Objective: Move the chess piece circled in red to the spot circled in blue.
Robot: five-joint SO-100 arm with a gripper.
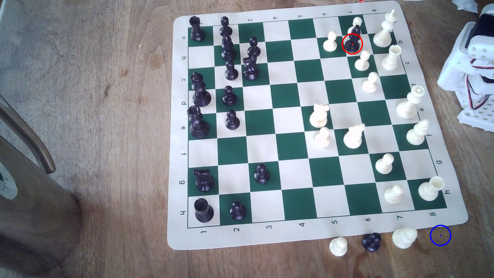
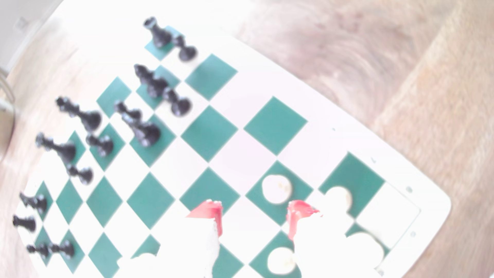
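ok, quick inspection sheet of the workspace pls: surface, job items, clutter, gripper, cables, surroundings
Surface: brown wooden table with a green-and-white chess mat on it.
Job's things: black bishop in the red ring, upright near the mat's far corner at the exterior view's right, white pawns close around it; blue ring on bare wood just off the mat's near corner.
Clutter: white pawn, black pawn and a larger white piece off the board beside the blue ring.
Gripper: gripper red-tipped, jaws apart, empty, above the board.
Cables: red and black wires on the white arm base.
Surroundings: dark cylinder at the exterior view's left.
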